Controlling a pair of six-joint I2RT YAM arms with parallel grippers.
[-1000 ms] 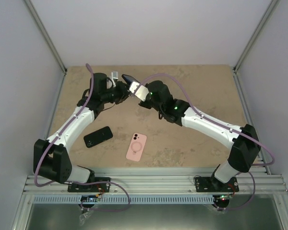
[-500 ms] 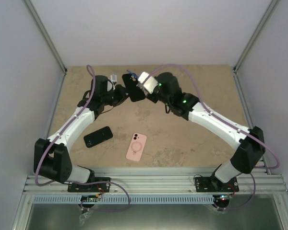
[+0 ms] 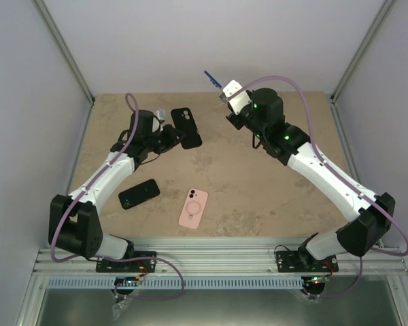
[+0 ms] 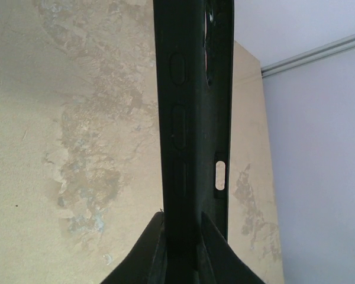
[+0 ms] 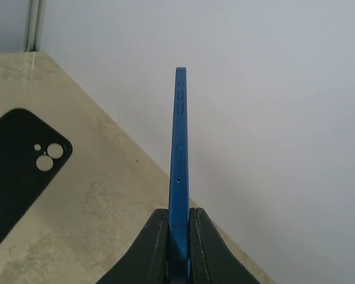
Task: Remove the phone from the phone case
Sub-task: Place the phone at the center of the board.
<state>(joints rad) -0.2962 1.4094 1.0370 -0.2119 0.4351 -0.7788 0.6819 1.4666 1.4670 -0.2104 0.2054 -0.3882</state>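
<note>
Swung away, right gripper (image 5: 178,216) clamps blue phone (image 5: 179,148); left gripper (image 4: 182,222) grips black case (image 4: 192,118).

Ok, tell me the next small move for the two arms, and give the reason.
Probably lower the right gripper toward a bare patch of the table and set the blue phone down. The phone is already clear of the black case, which the left gripper holds apart from it above the table, so the separation looks done and the pieces just need placing.
</note>
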